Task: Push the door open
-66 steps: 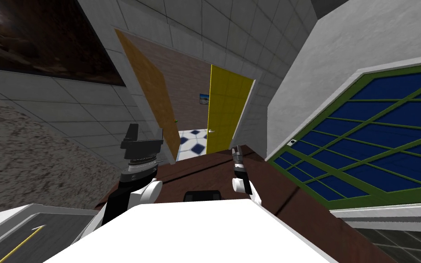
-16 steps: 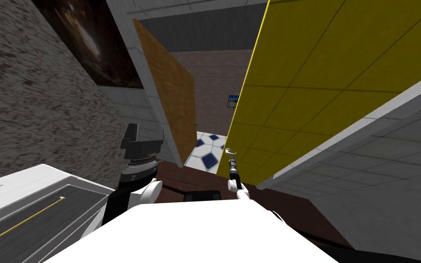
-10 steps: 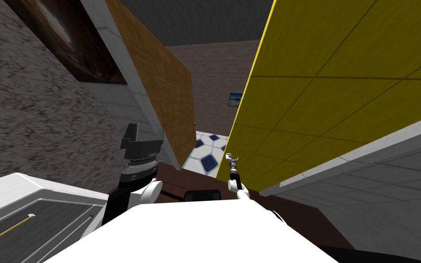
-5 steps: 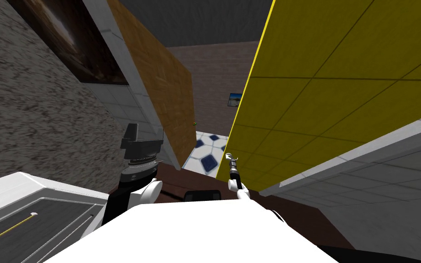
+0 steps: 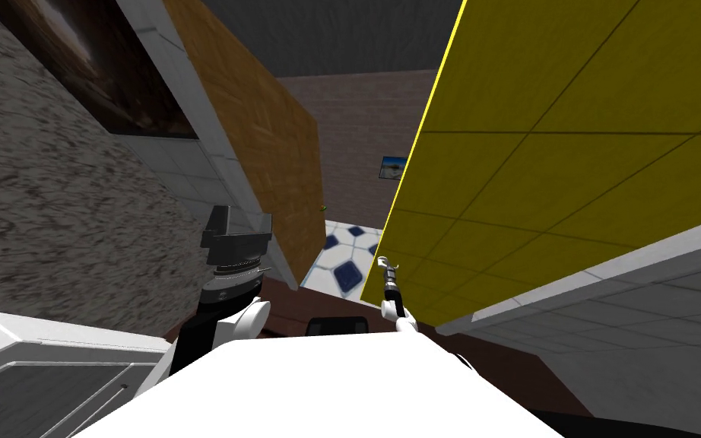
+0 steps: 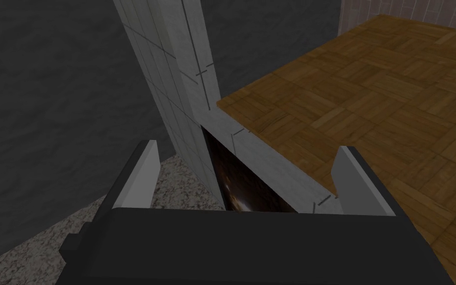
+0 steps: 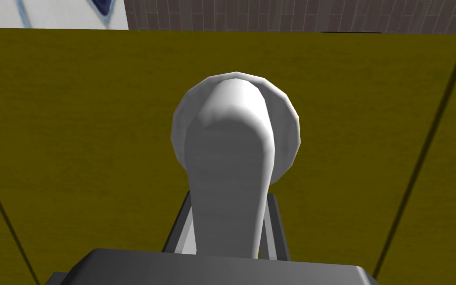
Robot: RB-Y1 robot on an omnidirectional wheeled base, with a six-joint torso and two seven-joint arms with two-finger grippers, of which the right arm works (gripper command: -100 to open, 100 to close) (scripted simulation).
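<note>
Right wrist view: our right gripper point(image 7: 228, 208) pinches the light grey lever handle point(image 7: 232, 128), likely best purchase on this rigid yellow door point(image 7: 73, 123); left gripper point(image 6: 247, 148) wide.

The head camera looks steeply down and forward into the gap between a wooden door point(image 5: 273, 152) on the left and a yellow door point(image 5: 539, 152) on the right. The right wrist camera sits very close to that yellow door, sighting along its handle point(image 7: 229, 163) — both shared with the head view. The left wrist camera faces the wooden door.
</note>
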